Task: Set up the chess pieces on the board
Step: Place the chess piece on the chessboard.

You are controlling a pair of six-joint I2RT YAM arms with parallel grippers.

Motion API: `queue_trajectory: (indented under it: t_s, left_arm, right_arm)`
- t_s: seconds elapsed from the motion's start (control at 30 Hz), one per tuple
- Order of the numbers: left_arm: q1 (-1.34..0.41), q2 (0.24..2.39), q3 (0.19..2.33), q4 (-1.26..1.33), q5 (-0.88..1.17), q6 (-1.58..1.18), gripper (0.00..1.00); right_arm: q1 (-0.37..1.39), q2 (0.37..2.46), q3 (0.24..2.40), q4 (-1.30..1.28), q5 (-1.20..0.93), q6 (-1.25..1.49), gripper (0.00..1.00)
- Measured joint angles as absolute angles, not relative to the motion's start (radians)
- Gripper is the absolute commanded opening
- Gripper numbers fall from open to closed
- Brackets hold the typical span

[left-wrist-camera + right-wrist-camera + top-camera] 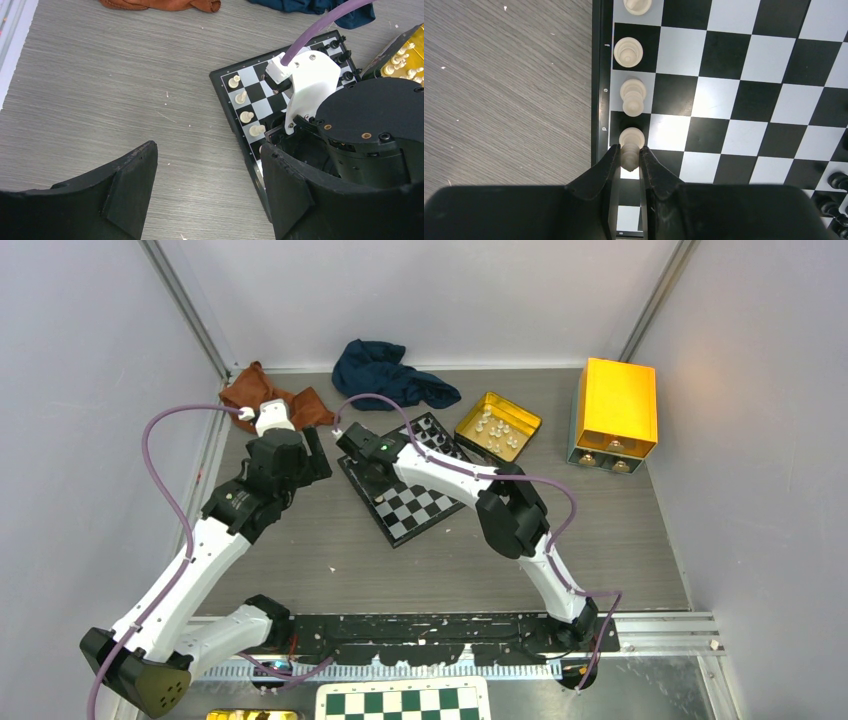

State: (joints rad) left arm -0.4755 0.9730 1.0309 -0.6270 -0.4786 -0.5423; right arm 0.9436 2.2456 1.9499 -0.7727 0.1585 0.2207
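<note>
Right pincer [629, 153] clamps a cream piece [631, 141] between its tips on the board [719, 97]; left pincer [207, 150] gapes apart

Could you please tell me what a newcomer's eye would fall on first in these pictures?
Most likely the right claw, closed on a cream-white piece at the edge row of the board mid-table, in line with four more pale pieces. Then the bright yellow box at the far right, with a gold tin of loose pieces beside it. The left claw hangs open left of the board.
</note>
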Motion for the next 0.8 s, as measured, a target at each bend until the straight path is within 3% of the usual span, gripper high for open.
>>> queue_trajectory:
  t_s: [0.57,0.8]
  left_arm:
    - [-0.476,0.973,1.031,-0.627,-0.478,-0.542,0.76]
    - [-0.476,0.973,1.031,-0.627,-0.479,-0.542,0.76]
  right_arm:
    - [0.948,2.252,1.955,-0.772,0.147,0.232,0.01]
    - [0.948,2.252,1.955,-0.772,0.144,0.232,0.11]
